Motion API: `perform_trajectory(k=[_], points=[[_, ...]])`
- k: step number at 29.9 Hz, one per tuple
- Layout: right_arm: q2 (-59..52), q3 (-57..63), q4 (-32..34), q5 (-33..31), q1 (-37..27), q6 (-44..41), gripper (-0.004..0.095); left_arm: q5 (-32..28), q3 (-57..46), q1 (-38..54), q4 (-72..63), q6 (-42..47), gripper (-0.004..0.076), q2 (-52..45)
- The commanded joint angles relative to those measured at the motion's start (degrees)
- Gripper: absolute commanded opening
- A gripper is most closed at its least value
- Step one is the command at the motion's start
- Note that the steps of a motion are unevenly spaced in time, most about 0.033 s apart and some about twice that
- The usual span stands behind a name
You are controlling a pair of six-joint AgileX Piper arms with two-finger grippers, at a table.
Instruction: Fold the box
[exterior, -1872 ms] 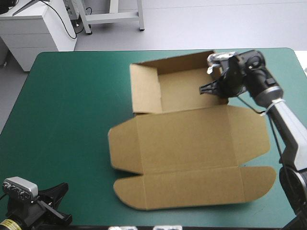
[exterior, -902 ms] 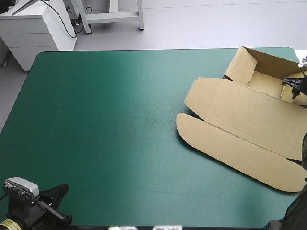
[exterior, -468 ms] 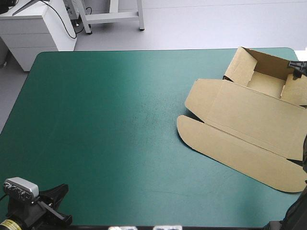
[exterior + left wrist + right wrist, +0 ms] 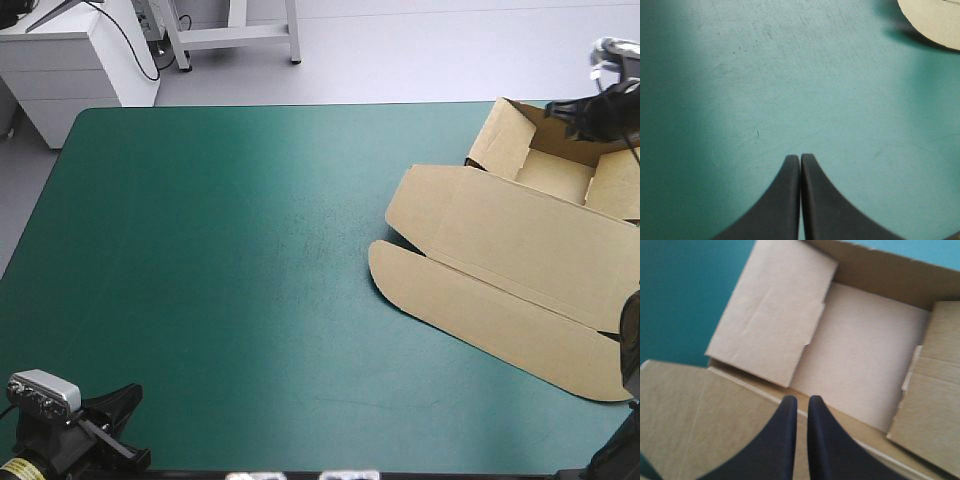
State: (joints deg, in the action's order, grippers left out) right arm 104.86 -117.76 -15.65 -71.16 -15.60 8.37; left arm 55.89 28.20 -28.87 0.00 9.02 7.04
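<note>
Teal-green desk (image 4: 200,250) carries the brown box (image 4: 520,240) at its far right, tray walls raised but lid lying flat and unfolded, with left tool (image 4: 800,156) and right tool (image 4: 802,397) both clenched on nothing.

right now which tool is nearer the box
Right. The right tool hangs over the open tray of the box by the far right corner of the table; the left tool is at the near left corner, well apart from it.

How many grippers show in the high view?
2. The left gripper sits at the table's near left corner; the right gripper hovers over the box's far wall by the far right corner.
</note>
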Motion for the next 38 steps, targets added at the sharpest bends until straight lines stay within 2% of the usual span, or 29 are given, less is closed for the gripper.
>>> perform_trajectory(k=[1,7,12,23,32,38], points=[[-6.3,3.5,-1.3,-0.6,6.1,1.9,-0.002,-3.4,1.3,-0.3,-0.5,0.0,-0.0008,1.0],[-12.4,14.5,-1.2,1.4,14.6,3.3,-0.002,-3.4,1.3,-0.3,-0.5,0.0,-0.0008,1.0],[-20.0,27.8,-0.5,7.7,19.0,3.3,-0.0018,-3.4,1.3,-0.3,-0.5,0.0,-0.0008,1.0],[-47.6,58.9,-0.2,26.3,19.5,3.3,-0.0018,-3.8,1.3,-0.3,0.4,0.0,-0.0008,1.0],[-68.3,77.3,1.2,32.9,19.5,3.3,-0.0018,-4.1,1.3,-0.3,0.4,0.1,-0.0008,1.0],[-80.7,85.5,1.4,37.9,19.5,3.3,-0.0018,-4.1,1.3,-0.3,0.4,0.1,-0.0008,1.0]])
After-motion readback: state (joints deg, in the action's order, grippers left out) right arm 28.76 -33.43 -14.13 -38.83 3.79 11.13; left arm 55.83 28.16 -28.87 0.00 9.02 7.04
